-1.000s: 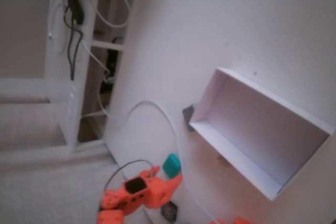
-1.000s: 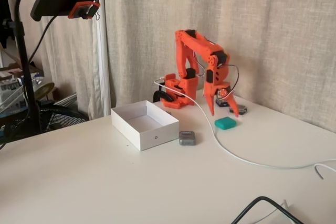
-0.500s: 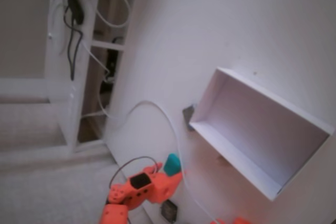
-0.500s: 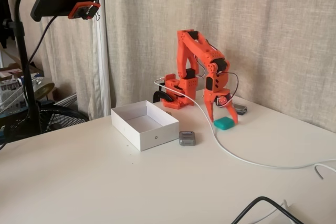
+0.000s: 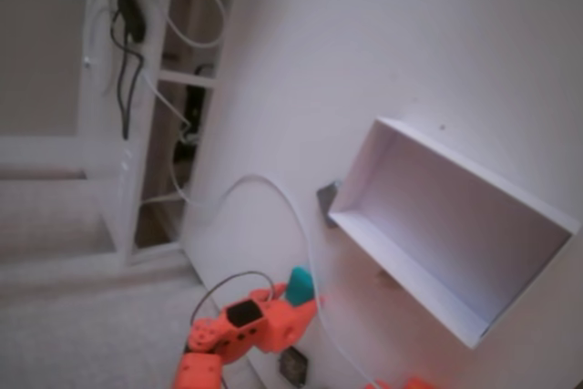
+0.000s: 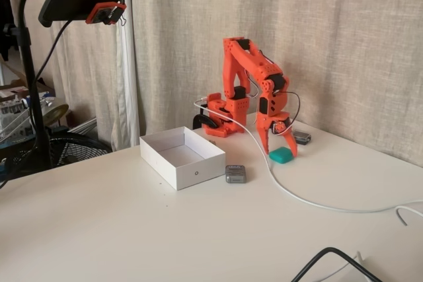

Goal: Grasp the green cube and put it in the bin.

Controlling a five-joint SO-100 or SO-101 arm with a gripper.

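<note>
Beside bin [image 6: 182, 156] | hand [image 6: 280, 152] spread, straddling green cube [image 6: 281, 155]; other fixed view hides fingers

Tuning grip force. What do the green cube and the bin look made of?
Green cube: matte teal, rounded corners, no glare; probably soft plastic or foam, can't tell which. Bin: thin, flat white walls with crisp folded edges, dull finish; looks like cardboard or thin card. Gripper: orange, likely printed plastic; its jaws stand around the cube.

white cable [image 6: 310, 201] | grey square piece [image 6: 235, 174] | curtain [image 6: 344, 37] | camera stand [image 6: 33, 64]
</note>
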